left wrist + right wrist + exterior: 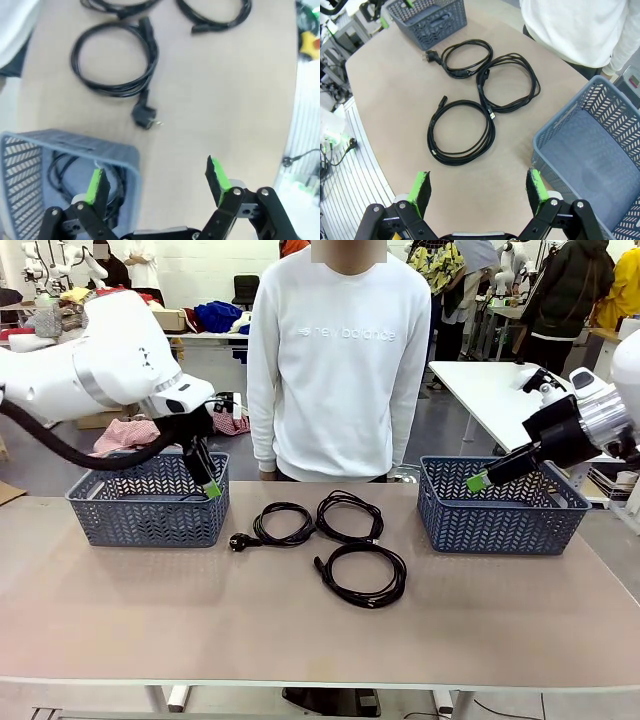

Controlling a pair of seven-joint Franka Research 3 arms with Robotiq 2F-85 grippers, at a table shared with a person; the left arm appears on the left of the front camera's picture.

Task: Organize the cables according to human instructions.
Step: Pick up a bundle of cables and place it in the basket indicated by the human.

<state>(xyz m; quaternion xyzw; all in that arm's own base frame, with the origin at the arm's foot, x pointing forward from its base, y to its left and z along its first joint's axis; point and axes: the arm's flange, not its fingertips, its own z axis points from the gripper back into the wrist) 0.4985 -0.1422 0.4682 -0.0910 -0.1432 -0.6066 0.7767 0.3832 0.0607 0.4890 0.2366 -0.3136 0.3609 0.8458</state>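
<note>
Three black cables lie coiled mid-table: one with a round plug (238, 541), one beside it (345, 538), one nearest me (365, 602). A further cable (62, 172) rests inside the left blue basket (150, 522). My left gripper (207, 483) hangs open over that basket's right end; in the left wrist view its jaws (155, 177) straddle the basket's corner, holding nothing. My right gripper (478, 481) is open above the left end of the right basket (490, 525), which has nothing in it. The right wrist view has the nearest cable (460, 161) ahead of the open right gripper (477, 187).
A person in a white sweatshirt (338, 360) stands at the far table edge between the two baskets, arms at their sides. Bare tabletop (300, 640) stretches in front of the cables. The plugged cable (116, 90) lies just beyond the left basket's rim (75, 142).
</note>
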